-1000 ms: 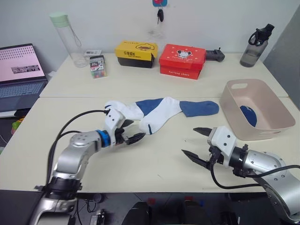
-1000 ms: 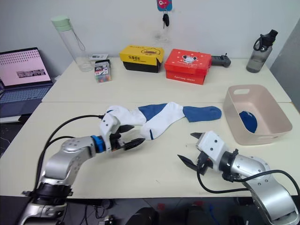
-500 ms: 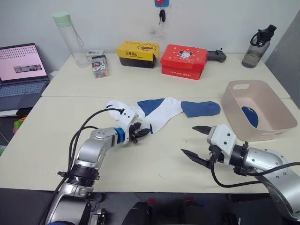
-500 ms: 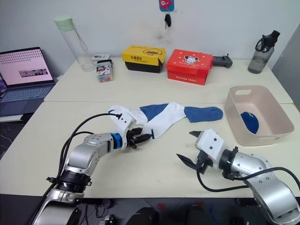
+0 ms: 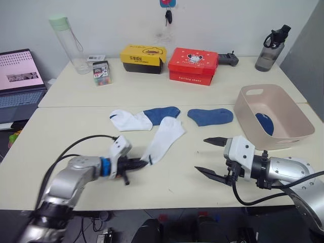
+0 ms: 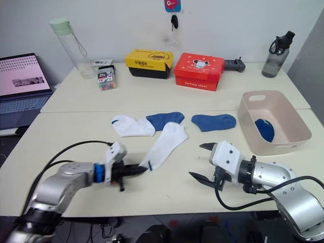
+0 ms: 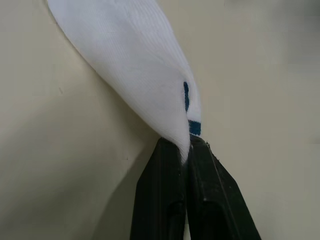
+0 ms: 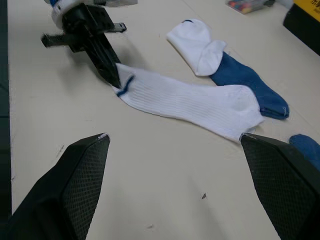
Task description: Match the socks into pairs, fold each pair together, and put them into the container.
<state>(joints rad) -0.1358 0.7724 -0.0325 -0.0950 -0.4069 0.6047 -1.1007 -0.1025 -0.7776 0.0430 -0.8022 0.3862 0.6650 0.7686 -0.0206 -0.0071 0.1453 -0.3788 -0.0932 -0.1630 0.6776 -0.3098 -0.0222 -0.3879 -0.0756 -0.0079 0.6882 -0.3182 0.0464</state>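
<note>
Laptop at the far left edge of the frame, a clear bottle with a green cap above and right of it. Low in the left half, the left gripper is clamped tight on the cuff of a white sock, which stretches up and right across the table; the wrist view shows the two black fingers pressed together on the fabric beside its small navy mark. Above it, near the middle of the frame, a second white sock lies with one end over a blue sock. Right of these another blue sock lies flat by itself. A yellow box and a red box stand along the upper middle. Lower right, the right gripper hangs over bare table with its fingers spread wide, holding nothing. At the right edge sits the beige basin with a dark blue item inside.
</note>
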